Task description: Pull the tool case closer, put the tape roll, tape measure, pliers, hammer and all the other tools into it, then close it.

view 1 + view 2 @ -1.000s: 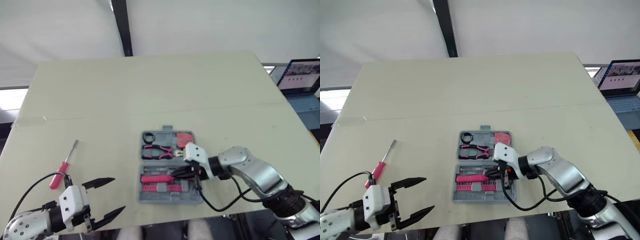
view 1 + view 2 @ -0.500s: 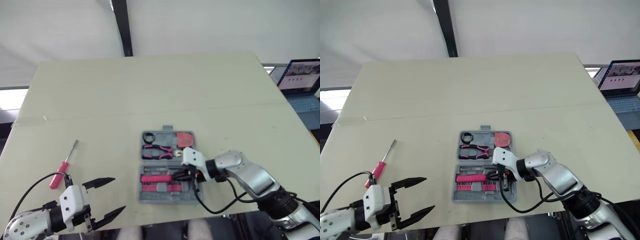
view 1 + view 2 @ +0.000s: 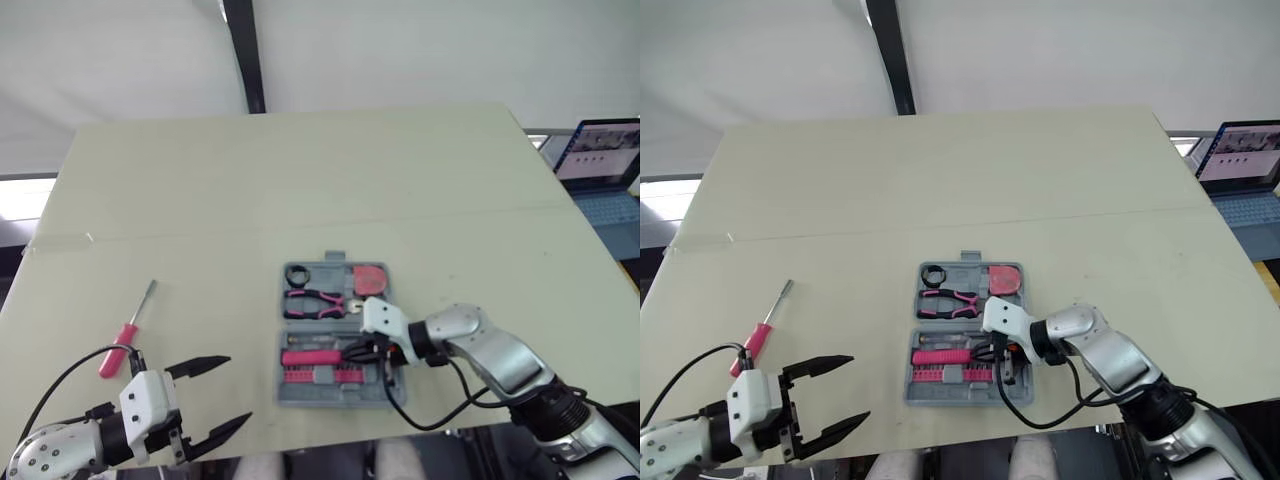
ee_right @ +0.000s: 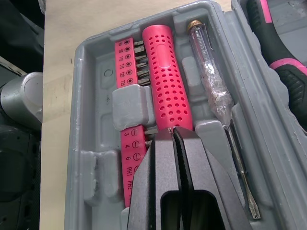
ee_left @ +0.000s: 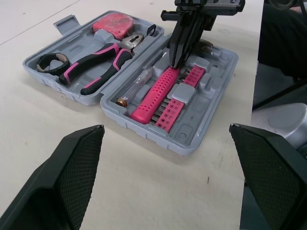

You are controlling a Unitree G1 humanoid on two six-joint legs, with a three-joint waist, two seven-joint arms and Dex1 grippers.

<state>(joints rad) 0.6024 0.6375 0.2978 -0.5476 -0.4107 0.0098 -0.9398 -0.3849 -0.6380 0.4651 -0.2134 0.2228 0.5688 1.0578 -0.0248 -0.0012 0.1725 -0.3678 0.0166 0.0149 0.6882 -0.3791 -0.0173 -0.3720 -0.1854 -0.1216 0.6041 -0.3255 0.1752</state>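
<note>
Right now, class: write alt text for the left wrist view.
Open grey tool case on a beige table holding pliers, tape measure and pink handle; the right gripper, shut, sits at the handle's end. The left gripper is open.

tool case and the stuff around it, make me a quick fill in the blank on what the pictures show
1. The red screwdriver lies ___ the tool case, on the table to the robot's left.
2. The right gripper, its fingers shut, points down at the ___ perforated handle in the case.
3. The left gripper hovers near the table's front edge with its fingers ___.

Missing words: outside; pink; open
</note>
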